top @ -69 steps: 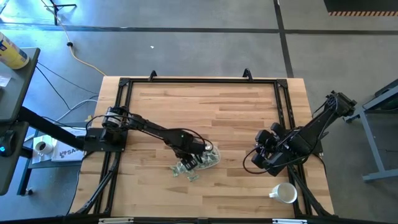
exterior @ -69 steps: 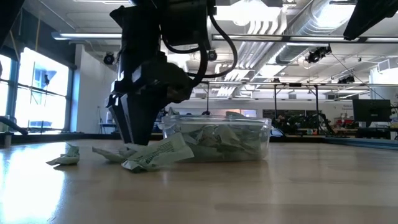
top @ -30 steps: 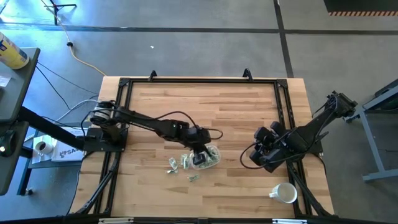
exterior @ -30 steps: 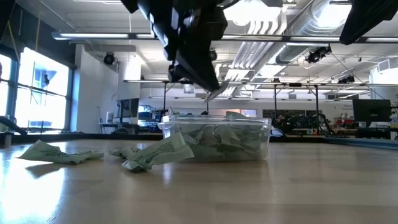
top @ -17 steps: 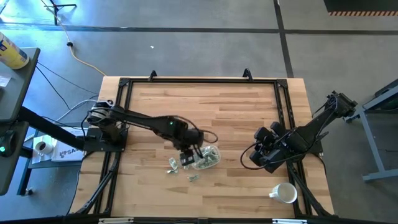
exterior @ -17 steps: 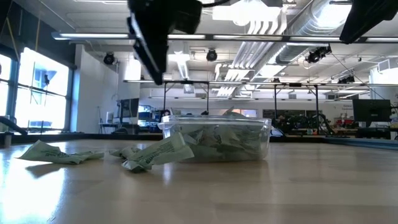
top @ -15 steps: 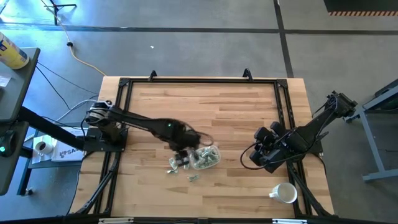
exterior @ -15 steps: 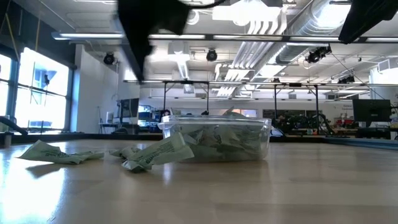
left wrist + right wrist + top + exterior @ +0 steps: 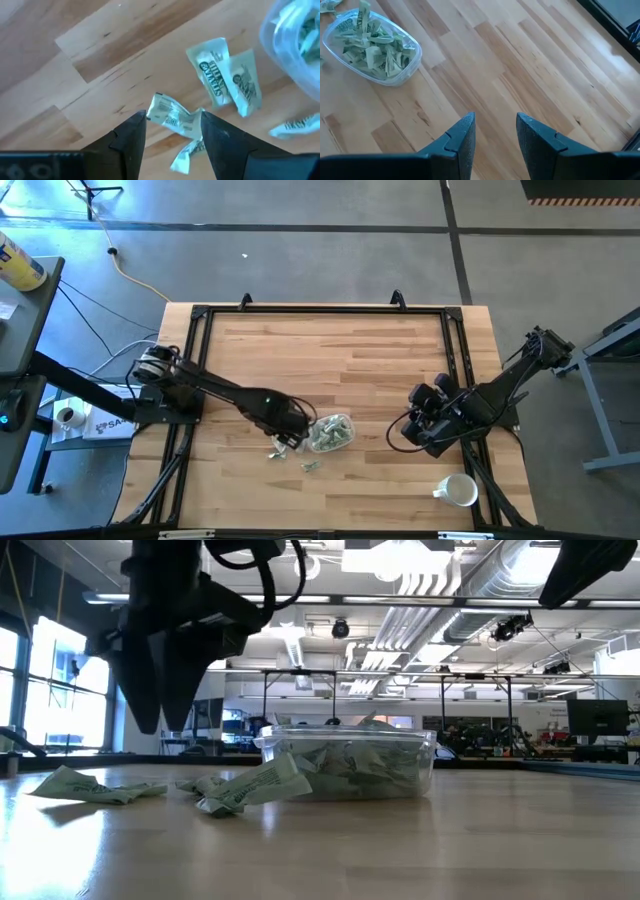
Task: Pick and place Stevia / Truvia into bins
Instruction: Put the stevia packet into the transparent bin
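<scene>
Pale green and white Stevia packets fill the clear bin (image 9: 331, 432) (image 9: 348, 765) (image 9: 372, 47), which stands on its base on the wood. Loose packets lie flat on the table just left of it (image 9: 276, 452) (image 9: 95, 786) (image 9: 245, 788) (image 9: 215, 75). My left gripper (image 9: 291, 440) (image 9: 165, 725) (image 9: 172, 135) is open and hovers above the loose packets, fingers pointing down. One crumpled packet (image 9: 172, 114) shows between its fingertips, untouched. My right gripper (image 9: 414, 430) (image 9: 495, 130) is open and waits right of the bin, above bare wood.
A white handled mug (image 9: 459, 491) stands near the table's near right corner. A black frame (image 9: 320, 310) runs around the tabletop. Bare wood (image 9: 340, 360) stretches between the bin and the far edge.
My left gripper has moved from above the bin toward the table's left edge and has risen over the loose packets, staying open. The bin has kept its place, but a loose packet on the table has shifted.
</scene>
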Controlling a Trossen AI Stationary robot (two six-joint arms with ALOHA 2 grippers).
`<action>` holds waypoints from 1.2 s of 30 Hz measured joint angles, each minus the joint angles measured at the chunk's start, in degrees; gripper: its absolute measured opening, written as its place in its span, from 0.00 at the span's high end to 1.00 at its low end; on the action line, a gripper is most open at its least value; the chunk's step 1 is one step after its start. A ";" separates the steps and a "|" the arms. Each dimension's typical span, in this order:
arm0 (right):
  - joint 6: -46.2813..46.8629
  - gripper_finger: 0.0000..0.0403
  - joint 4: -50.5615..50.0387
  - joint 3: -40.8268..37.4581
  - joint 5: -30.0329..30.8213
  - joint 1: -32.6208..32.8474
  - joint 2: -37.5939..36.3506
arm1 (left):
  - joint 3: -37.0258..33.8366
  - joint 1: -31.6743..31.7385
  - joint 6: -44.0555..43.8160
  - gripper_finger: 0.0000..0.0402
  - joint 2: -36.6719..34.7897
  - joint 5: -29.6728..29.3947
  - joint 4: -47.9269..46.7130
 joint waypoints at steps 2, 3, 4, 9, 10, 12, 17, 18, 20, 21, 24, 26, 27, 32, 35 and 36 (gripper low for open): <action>0.00 0.67 -0.12 0.00 -0.25 0.02 0.00 | -0.84 -0.92 -3.61 0.45 -0.02 -1.00 -0.56; 0.00 0.67 -0.28 0.00 -0.27 0.00 0.00 | -1.58 -1.45 -5.85 0.45 -0.10 -1.29 -1.08; -0.01 0.67 -0.37 0.00 -0.23 0.01 0.00 | -2.30 -1.83 -8.37 0.45 -0.13 -1.47 -0.40; -0.04 0.67 -0.74 0.00 0.01 0.00 0.00 | -6.58 -3.07 -17.98 0.45 -0.11 -1.31 7.33; -0.21 0.67 -0.74 0.00 0.10 0.00 0.00 | -7.28 -3.09 -19.19 0.45 -0.11 -1.25 9.78; -0.80 0.67 -0.73 0.00 0.24 0.00 0.00 | -8.67 -3.09 -20.54 0.45 -0.13 -1.19 13.14; -1.09 0.67 -0.96 0.00 0.30 -0.04 0.00 | -11.64 -2.95 -21.04 0.45 0.09 -0.63 14.89; -1.08 0.67 -0.99 0.00 0.30 -0.04 0.00 | -12.40 -2.96 -20.97 0.45 -0.06 -0.24 15.14; -1.08 0.67 -1.10 0.00 0.30 -0.04 0.00 | -13.79 -2.95 -20.63 0.47 -0.13 0.42 15.29; -1.08 0.67 -1.10 0.00 0.30 -0.04 0.00 | -14.31 -2.94 -20.19 0.48 -0.14 0.52 15.46; -1.07 0.67 -1.14 0.00 0.44 -0.04 0.00 | -14.76 -2.96 -16.74 0.58 -0.11 0.67 14.99; -1.07 0.67 -1.34 0.00 0.64 -0.04 0.00 | -14.85 -2.89 -13.71 0.68 -0.07 0.68 14.50; -1.09 0.67 -1.50 0.00 0.80 -0.04 0.00 | -14.86 -2.58 -12.34 0.73 -0.07 0.55 14.25; -1.09 0.67 -2.35 0.00 1.89 -0.04 0.00 | -13.93 -0.04 -4.04 0.93 -0.85 0.42 13.69; -1.07 0.67 -2.73 0.00 1.84 -0.04 0.00 | -11.90 2.29 0.96 0.91 -2.15 -3.46 12.23; -1.07 0.67 -2.79 0.00 1.85 -0.04 -0.02 | -10.78 3.10 3.25 0.90 -3.01 -4.38 12.17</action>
